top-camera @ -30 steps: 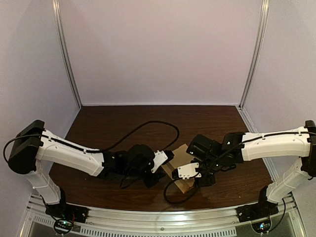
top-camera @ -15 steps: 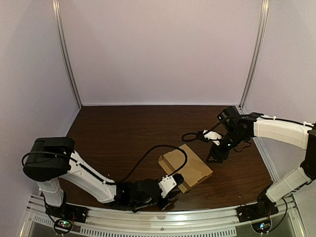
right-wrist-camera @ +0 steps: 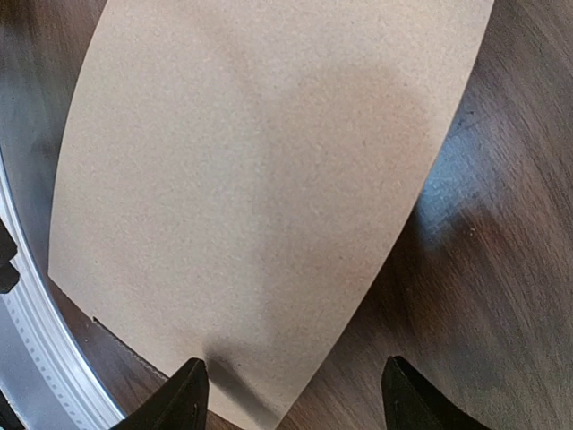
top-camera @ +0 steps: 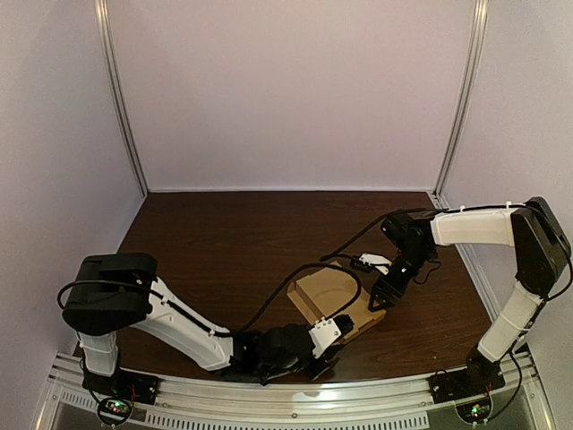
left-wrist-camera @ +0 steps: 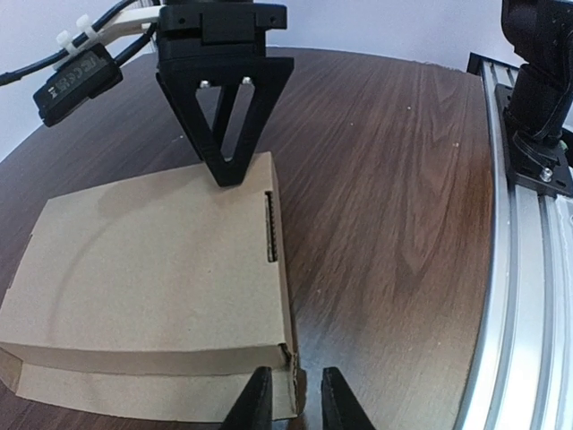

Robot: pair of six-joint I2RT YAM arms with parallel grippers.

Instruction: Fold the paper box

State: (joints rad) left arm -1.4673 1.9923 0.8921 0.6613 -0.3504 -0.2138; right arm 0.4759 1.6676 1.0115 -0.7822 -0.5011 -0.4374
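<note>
Two sides, left gripper [left-wrist-camera: 288, 399] astride paper box [left-wrist-camera: 152, 269] corner, right gripper [right-wrist-camera: 291, 394] opposite

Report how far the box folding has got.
Done: the box walls are up, the lid panel folded over the top. In hand: the right gripper touches its far edge, and the left gripper straddles its near corner. Left: closing the lid and its front flap remains.
</note>
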